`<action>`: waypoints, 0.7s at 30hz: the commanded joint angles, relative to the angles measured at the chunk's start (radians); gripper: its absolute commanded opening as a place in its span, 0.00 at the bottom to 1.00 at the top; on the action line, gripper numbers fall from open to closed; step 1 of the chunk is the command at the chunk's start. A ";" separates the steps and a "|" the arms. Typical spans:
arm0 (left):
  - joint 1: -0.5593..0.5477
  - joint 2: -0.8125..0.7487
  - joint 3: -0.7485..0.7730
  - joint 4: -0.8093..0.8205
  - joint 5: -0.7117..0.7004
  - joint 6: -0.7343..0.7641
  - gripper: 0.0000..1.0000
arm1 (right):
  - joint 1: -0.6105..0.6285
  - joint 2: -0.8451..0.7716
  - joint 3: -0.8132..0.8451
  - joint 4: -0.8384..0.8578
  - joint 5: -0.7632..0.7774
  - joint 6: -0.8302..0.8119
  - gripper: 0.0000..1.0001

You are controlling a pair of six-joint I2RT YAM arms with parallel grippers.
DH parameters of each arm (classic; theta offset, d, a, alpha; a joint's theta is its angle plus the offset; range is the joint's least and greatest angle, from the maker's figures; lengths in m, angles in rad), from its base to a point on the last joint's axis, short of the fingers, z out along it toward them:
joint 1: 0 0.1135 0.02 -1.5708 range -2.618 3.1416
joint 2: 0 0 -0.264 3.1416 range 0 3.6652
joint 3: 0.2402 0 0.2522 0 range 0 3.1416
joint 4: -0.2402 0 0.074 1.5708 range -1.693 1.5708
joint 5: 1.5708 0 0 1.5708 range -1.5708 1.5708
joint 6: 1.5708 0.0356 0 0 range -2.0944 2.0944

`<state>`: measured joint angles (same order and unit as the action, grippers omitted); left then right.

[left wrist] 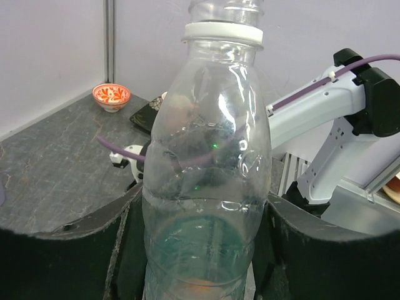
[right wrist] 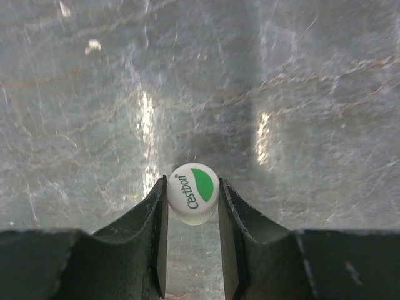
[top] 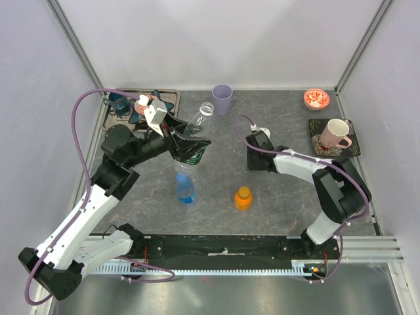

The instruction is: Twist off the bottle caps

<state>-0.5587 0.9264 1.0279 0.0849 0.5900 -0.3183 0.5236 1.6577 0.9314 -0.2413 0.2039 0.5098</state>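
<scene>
My left gripper (top: 190, 149) is shut on the clear bottle with the green label (top: 195, 128) and holds it tilted above the table. In the left wrist view this bottle (left wrist: 206, 162) fills the space between my fingers (left wrist: 75, 250); its neck shows a white ring and bare threads. My right gripper (top: 254, 146) points down at the table. In the right wrist view it (right wrist: 193, 190) is shut on the white cap with green (right wrist: 193, 193), just above the surface. A blue bottle (top: 186, 189) and the short orange bottle (top: 243, 200) with its orange cap (top: 244, 191) stand in front.
A lilac cup (top: 222, 98) stands at the back. A red patterned bowl (top: 315, 98) and a pink mug (top: 336, 134) on a dark tray (top: 354, 147) are at the back right. A dark tray with small items (top: 167, 98) is at the back left.
</scene>
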 commanded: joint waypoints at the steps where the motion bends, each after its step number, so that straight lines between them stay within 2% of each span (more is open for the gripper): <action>1: -0.009 -0.011 -0.012 0.010 -0.022 0.047 0.48 | 0.044 -0.033 -0.049 0.005 0.040 0.019 0.00; 3: -0.012 -0.011 -0.018 0.010 -0.027 0.047 0.48 | 0.062 -0.039 -0.072 0.002 0.040 0.029 0.01; 6: -0.015 -0.011 -0.028 0.009 -0.032 0.048 0.48 | 0.067 -0.041 -0.092 -0.003 0.029 0.035 0.09; 7: -0.017 -0.014 -0.029 0.009 -0.033 0.048 0.48 | 0.067 -0.044 -0.095 -0.004 0.028 0.038 0.21; 9: -0.018 -0.017 -0.035 0.007 -0.035 0.050 0.48 | 0.067 -0.050 -0.105 -0.006 0.026 0.041 0.36; 10: -0.018 -0.020 -0.037 0.007 -0.036 0.050 0.48 | 0.069 -0.062 -0.106 -0.007 0.026 0.042 0.48; 13: -0.020 -0.021 -0.038 0.001 -0.041 0.056 0.48 | 0.067 -0.088 -0.103 -0.021 0.034 0.047 0.61; 21: -0.021 -0.014 -0.032 -0.005 -0.048 0.065 0.48 | 0.067 -0.170 -0.013 -0.085 0.092 0.035 0.71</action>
<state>-0.5758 0.9218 0.9878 0.0624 0.5594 -0.3004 0.5900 1.5677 0.8421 -0.2813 0.2386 0.5457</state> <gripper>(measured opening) 0.614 0.689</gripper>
